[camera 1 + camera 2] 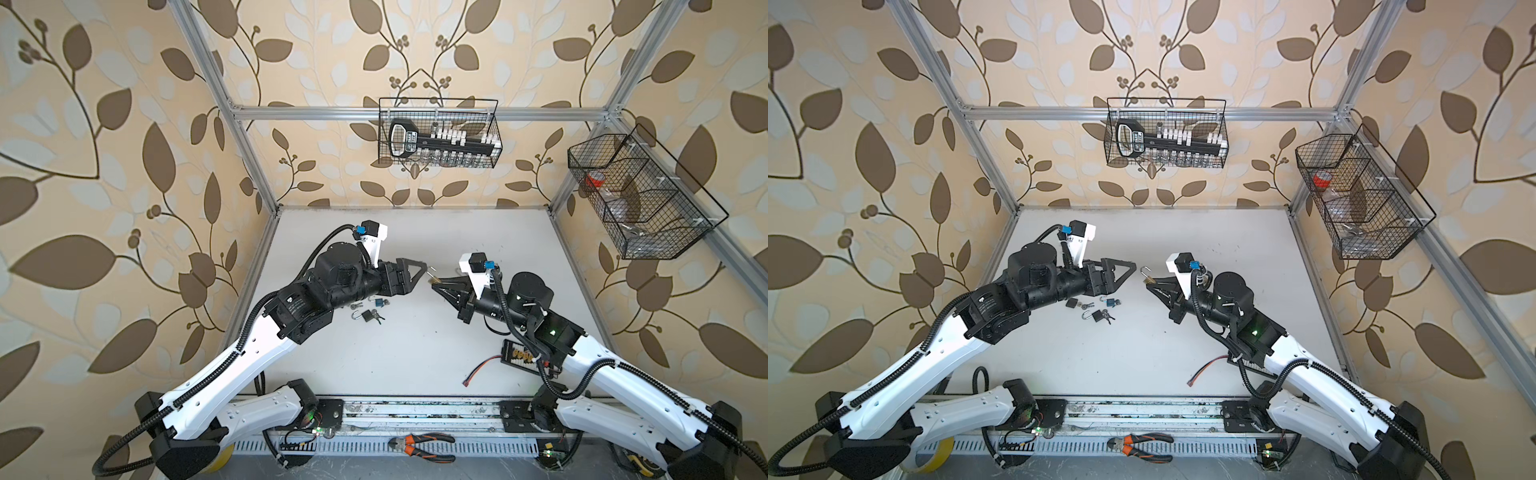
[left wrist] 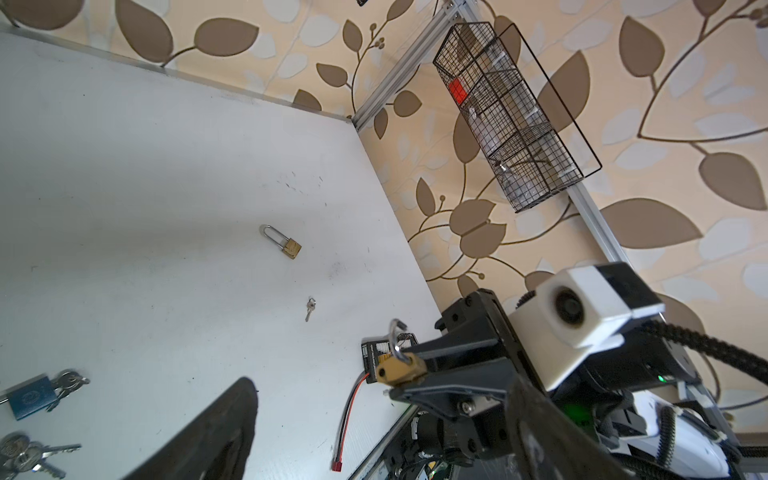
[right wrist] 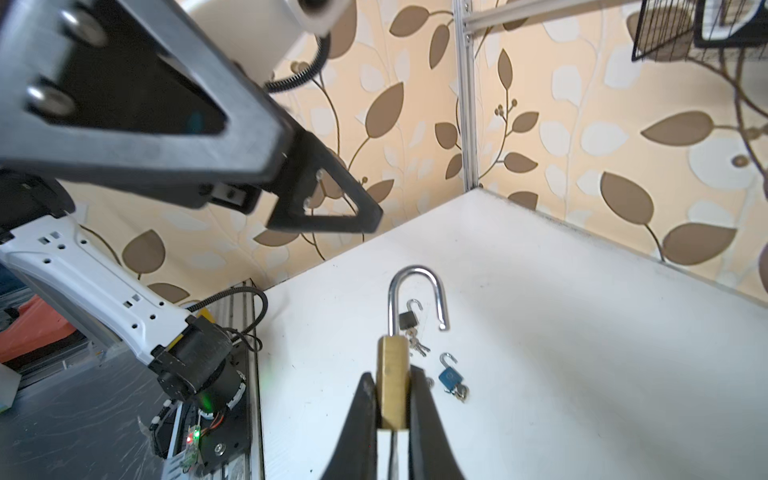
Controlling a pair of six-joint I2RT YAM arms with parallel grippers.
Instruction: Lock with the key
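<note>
1. A wire basket [image 1: 438, 109] hung on the back rail. It held a large black key-shaped rack [image 1: 440, 141] fitted with white blocks, with small bottles [image 1: 449, 158] beneath.
2. A second basket [image 1: 640, 195], on the side wall, had three compartments. The farthest held a red item [image 1: 595, 179]; the clear contents of the others were too indistinct to identify.
3. The brass padlock [image 3: 392, 374] was raised above the table [image 1: 415, 353] near its middle. Its body was clamped between the jaws of the right gripper [image 1: 435, 286], and its silver shackle stood open.
4. The left gripper [image 1: 417, 276] faced the padlock, just apart, with its jaws wide and empty.
5. A loose key [image 2: 309, 308] lay on the table near a long-shackled brass padlock [image 2: 286, 243].
</note>
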